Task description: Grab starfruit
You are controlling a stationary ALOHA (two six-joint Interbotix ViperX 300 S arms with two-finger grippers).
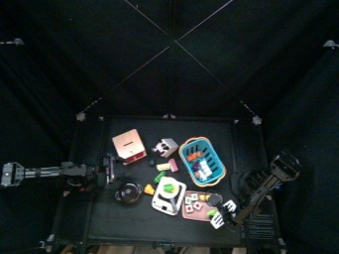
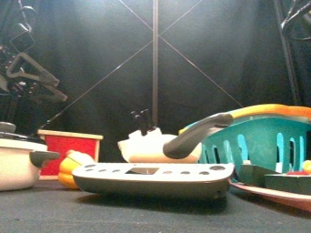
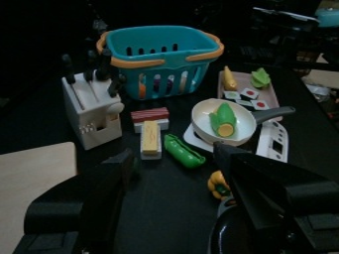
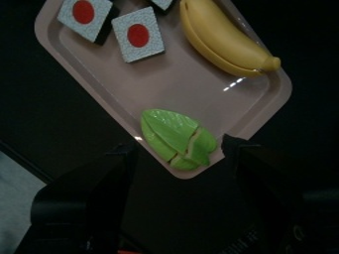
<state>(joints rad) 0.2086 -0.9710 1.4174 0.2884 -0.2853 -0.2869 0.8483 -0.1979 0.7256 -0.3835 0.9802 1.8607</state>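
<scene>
starfruit (image 4: 179, 136) on tray (image 4: 93, 84) corner, beside banana (image 4: 228, 40); basket (image 1: 201, 159) behind tray.

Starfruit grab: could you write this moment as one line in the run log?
right claw: open, above green starfruit | starfruit: on pink tray beside banana, not held | left claw: resting apart

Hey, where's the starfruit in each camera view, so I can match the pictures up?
Top view: a small green piece on the pink tray at the table's front.
Front view: not identifiable; only the tray's rim shows low at right.
Left wrist view: the green starfruit lies on the tray past the pan.
Right wrist view: starfruit at the tray's corner, just beyond the right gripper, whose jaws are open.
Shared landmark: the pink tray.
</scene>
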